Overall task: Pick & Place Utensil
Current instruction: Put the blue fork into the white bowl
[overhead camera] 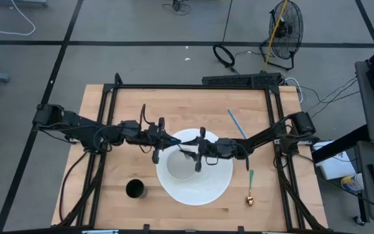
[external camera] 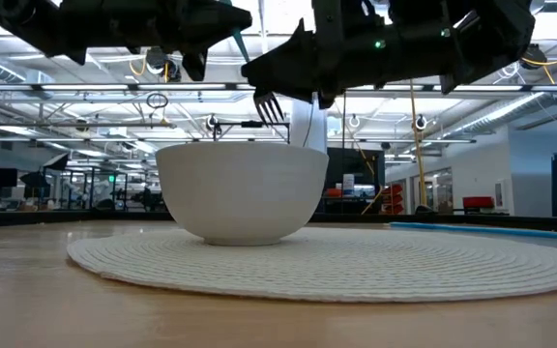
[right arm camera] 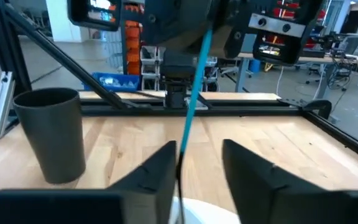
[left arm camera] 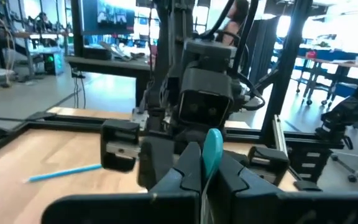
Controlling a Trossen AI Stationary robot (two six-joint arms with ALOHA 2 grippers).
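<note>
Fork (external camera: 270,104) with a teal handle hangs in the air above the white bowl (external camera: 242,191), tines pointing down toward the bowl's rim. In the high view both arms meet over the bowl. The left gripper (overhead camera: 163,142) sits at the bowl's left edge and the right gripper (overhead camera: 197,154) at its right.

The left wrist view shows the teal handle end pinched between the left gripper's dark fingers (left arm camera: 182,174), which are closed on it. The right wrist view shows the fork's thin handle running up between the right gripper's fingers (right arm camera: 160,171). These stand parted on either side of the handle. Whether either finger touches the handle cannot be told.

The bowl rests on a round white woven mat (overhead camera: 214,188), near the middle of the wooden table (overhead camera: 115,175). A dark cup (overhead camera: 135,189) stands upright on the table, just beside the mat on the left arm's side. A blue utensil (overhead camera: 237,123) lies flat toward the far right of the table. A green-handled spoon (overhead camera: 250,188) with a gold bowl lies near the right front edge, apart from the mat.

Around the table is a grey floor with cables and a standing fan (overhead camera: 286,29). The low view looks into a large lit hall with ceiling trusses.
</note>
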